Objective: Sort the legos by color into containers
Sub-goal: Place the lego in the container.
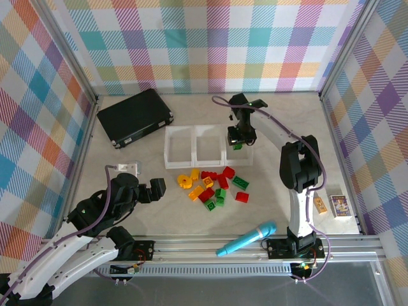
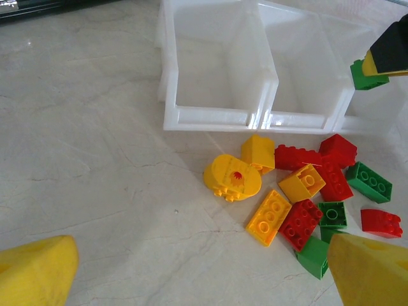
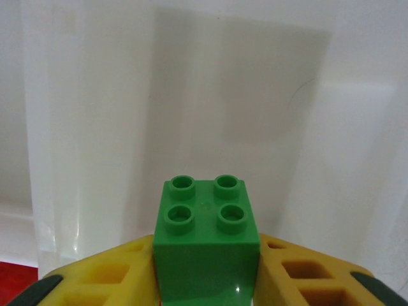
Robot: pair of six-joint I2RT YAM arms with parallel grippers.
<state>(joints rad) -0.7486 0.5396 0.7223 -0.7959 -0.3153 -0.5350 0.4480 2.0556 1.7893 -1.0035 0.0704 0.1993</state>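
The right hand (image 3: 207,290) is clenched on a green brick (image 3: 207,245). The brick is gripped by two opposite side faces between the yellow pads (image 3: 108,280), with its four studs turned toward the wrist camera. As the brick is square, no long axis needs to be considered.

In the top view, the right hand (image 1: 241,139) and the green brick (image 1: 237,146) are seen over the right-most container (image 1: 250,155) of the three joined containers (image 1: 191,166). Pale container wall (image 3: 191,95) is seen just beyond the brick in the wrist view. The container is judged to lie straight below the brick, so release alone should be required. The height above the container floor cannot be told.

The remaining legos (image 1: 213,185) lie in a loose pile on the table (image 1: 159,217), just in front of the containers. The left hand (image 1: 153,190) is released and grasps nothing. It is placed to the left of the pile, and the right hand is nearer to the containers.
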